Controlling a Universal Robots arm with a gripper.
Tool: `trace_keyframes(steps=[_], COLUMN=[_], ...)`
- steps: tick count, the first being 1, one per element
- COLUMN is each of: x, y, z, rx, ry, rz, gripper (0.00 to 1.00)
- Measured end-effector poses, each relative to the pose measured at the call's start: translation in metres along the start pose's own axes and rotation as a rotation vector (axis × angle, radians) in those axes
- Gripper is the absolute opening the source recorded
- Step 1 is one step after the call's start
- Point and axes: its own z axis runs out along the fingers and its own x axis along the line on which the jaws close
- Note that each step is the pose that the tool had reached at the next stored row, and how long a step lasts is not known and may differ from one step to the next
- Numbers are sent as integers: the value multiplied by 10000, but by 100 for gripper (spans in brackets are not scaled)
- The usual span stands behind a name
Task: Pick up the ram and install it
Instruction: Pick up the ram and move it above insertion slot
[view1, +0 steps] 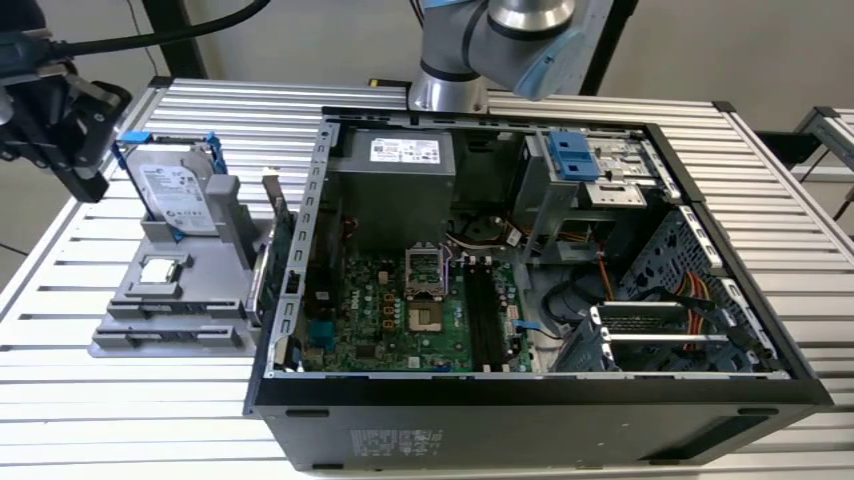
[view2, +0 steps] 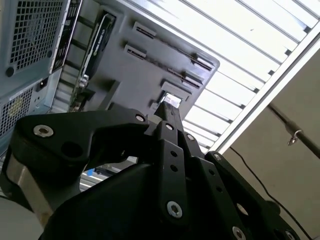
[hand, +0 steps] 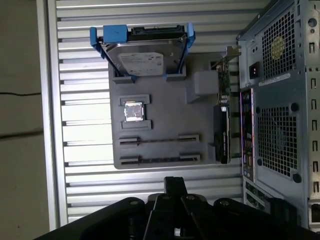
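You cannot pick out the ram with certainty. The dark memory slots (view1: 483, 315) on the motherboard (view1: 380, 310) run crosswise inside the open case (view1: 534, 420). Near the table's (view1: 80, 400) edge at the exterior view's left, your hand (view1: 88, 185) hangs beside the hard drive (view1: 174, 190) on the grey tray (view1: 160, 335), fingers pressed together, gripping nothing.

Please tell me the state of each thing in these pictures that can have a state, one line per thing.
computer case: lying on its side, side panel off, inside exposed.
hard drive: standing upright in the grey fixture, held in a blue bracket.
processor chip: lying flat in a recess of the fixture.
black expansion card: standing on edge at the fixture's side, beside the case.
gripper: in the air beyond the fixture, touching none of these parts.
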Motion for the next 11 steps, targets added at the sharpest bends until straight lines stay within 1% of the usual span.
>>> trace_keyframes(steps=[5, 11], x=[40, 65], y=[-8, -53], z=[1, 3], rx=[-1, -1], ry=[-1, 1], rz=[-1, -40], gripper=[0, 0])
